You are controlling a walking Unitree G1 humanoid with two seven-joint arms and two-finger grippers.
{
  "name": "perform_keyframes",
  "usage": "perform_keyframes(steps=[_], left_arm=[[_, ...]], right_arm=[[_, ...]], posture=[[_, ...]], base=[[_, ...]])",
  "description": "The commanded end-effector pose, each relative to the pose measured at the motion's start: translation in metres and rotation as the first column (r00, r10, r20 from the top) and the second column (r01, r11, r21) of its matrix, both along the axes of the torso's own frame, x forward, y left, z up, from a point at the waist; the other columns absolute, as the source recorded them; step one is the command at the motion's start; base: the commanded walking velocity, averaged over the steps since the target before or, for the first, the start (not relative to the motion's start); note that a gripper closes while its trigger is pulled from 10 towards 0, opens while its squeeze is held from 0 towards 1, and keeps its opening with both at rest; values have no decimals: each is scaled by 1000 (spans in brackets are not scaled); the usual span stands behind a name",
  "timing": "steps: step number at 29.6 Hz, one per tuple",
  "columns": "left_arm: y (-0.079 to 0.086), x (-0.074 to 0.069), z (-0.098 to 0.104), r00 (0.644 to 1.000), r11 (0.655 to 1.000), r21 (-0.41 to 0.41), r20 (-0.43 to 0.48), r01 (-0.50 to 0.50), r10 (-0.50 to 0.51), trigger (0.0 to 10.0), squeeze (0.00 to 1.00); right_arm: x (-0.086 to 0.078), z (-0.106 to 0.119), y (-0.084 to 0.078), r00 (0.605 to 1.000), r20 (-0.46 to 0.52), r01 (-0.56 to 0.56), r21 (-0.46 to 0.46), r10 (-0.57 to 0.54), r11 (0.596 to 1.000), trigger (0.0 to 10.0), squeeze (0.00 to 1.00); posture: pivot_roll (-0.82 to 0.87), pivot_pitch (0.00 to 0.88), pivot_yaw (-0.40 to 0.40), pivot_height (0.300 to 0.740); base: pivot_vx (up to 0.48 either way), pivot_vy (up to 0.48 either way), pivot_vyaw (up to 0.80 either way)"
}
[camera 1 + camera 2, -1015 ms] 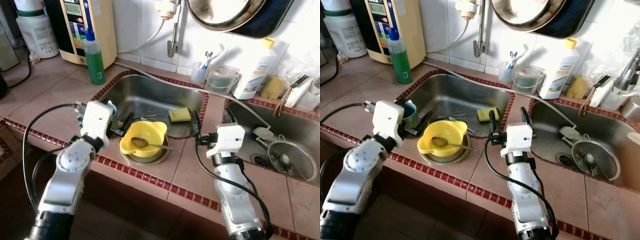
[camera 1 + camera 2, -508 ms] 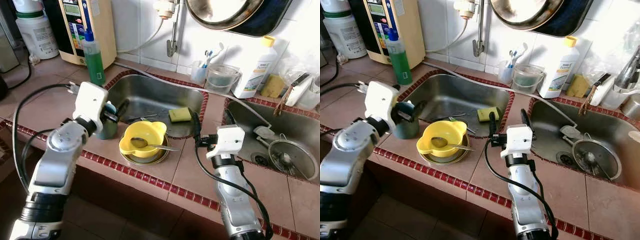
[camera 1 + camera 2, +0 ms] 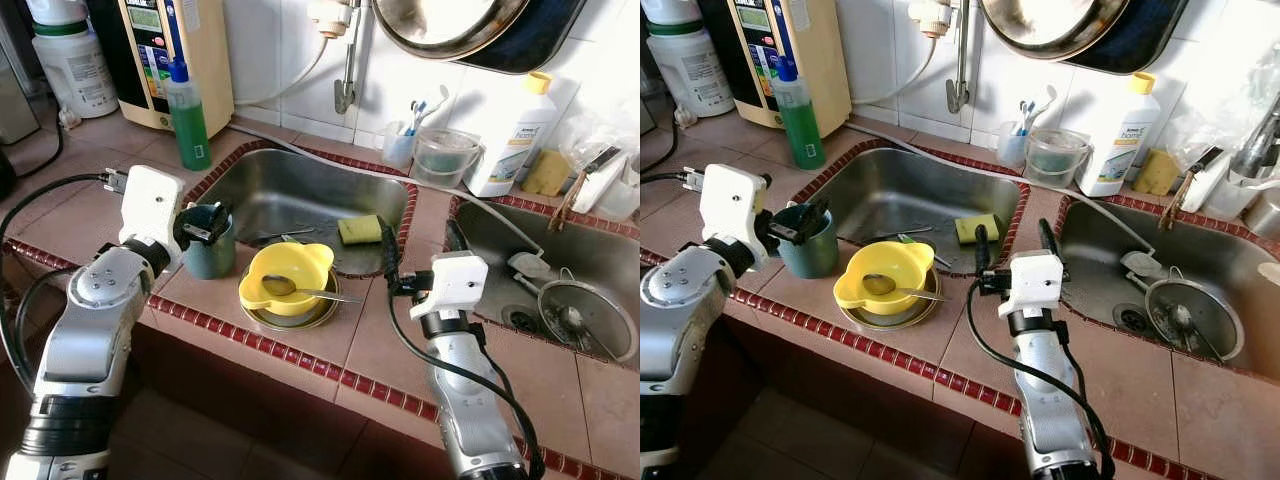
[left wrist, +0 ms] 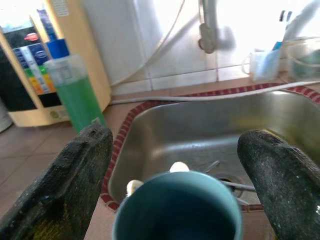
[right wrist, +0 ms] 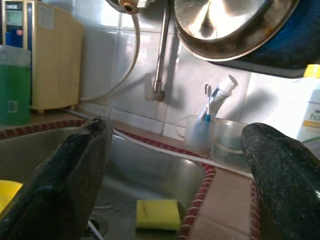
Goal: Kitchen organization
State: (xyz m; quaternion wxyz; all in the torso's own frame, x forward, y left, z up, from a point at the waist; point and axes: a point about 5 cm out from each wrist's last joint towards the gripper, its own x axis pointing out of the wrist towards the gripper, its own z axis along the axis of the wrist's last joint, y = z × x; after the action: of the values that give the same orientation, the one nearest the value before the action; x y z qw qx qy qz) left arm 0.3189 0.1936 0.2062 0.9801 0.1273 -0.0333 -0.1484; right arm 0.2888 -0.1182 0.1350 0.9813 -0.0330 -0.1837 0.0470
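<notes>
Teal mug [image 3: 807,243] upright on tiled counter [image 3: 970,345] at left sink [image 3: 910,190] corner, between spread fingers of left gripper [image 3: 805,222]. Smooth, round, glossy. Right gripper [image 3: 1012,238] open, hovering beside yellow bowl [image 3: 885,277].

I see bright daylight from the right. The white tiled wall [image 4: 260,35] is overexposed in the left wrist view. The black fingers [image 5: 65,185] are blurred close up. The steel sink basin [image 3: 300,195] shows soft glare.

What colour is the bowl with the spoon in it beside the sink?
Yellow: the plastic bowl shows best in the left eye view.
</notes>
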Motion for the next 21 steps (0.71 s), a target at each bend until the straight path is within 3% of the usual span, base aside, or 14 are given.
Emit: perform_keyframes(steps=[1,9,17,21], left_arm=[[-11,-3,5,998,998,9,1,63,-63,10000,0],[-45,-15,2,960,963,14,-90,269,-266,10000,0],[-36,-12,-5,961,971,45,-161,236,-226,10000,0],[-29,-7,0,968,983,31,-180,182,-174,10000,0]], right_arm=[[2,2,0,1000,-3,-4,2,4,1000,10000,0],[-1,0,0,1000,-7,-3,-1,3,1000,10000,0],[-5,1,2,999,-12,-33,11,33,999,10000,0],[-10,4,14,992,-14,-122,24,122,992,10000,0]], posture=[[-170,13,-23,740],[-174,17,-2,740],[-179,34,6,740],[-179,44,7,740]], base=[[0,0,0],[0,0,0],[0,0,0],[0,0,0]])
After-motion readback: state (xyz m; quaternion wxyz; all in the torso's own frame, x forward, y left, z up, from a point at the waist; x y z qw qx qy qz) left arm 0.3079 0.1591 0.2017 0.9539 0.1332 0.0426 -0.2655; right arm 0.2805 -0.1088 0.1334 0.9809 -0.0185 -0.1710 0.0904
